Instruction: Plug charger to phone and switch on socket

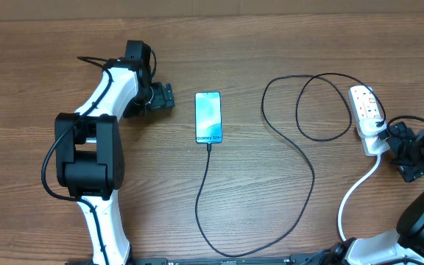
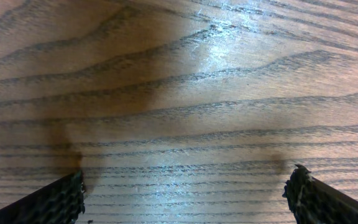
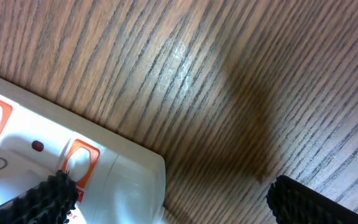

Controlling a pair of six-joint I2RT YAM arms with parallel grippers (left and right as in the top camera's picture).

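The charger (image 1: 198, 208) runs from the socket (image 1: 366, 110), far right, to the phone's (image 1: 207, 116) near edge. The left gripper (image 1: 169, 97) and the right gripper (image 1: 400, 152) both gape, empty.

Desk (image 1: 285, 221): brown wood-grain top, dark streaky grain running left to right in the overhead view, filling almost the whole frame. Thin pale strip (image 1: 389, 4) along the far edge, can't tell what it is. Light comes from above, with soft-edged shadows. Left wrist view shows a bright glare patch (image 2: 222, 46) on the wood, so the finish is slightly glossy.
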